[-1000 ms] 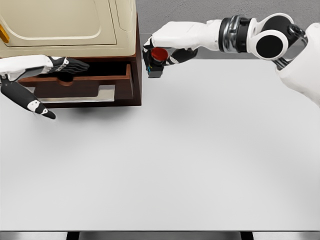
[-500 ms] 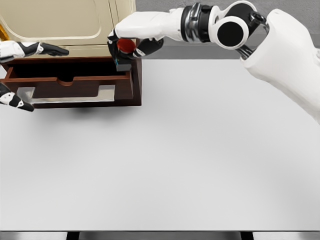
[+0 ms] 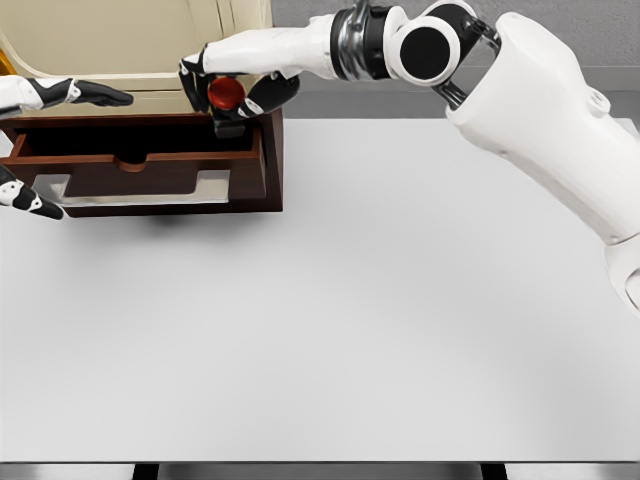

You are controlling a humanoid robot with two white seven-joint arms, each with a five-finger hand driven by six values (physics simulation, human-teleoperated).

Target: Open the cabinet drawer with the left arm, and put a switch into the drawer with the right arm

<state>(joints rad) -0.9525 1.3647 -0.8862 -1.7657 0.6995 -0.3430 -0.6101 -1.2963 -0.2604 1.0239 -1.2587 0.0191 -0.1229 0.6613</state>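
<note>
placing step: the drawer (image 3: 150, 165) of the cabinet (image 3: 130, 45) stands pulled out; the right hand (image 3: 232, 85) pinches the red-buttoned switch (image 3: 226, 100) above the drawer's right end; the left hand (image 3: 60, 95), fingers spread, holds nothing at the left edge; next move, judged: lower the switch into the cavity and release

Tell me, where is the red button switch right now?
The switch is at the upper left of the head view, held in the right hand above the open drawer, near its right end.
</note>
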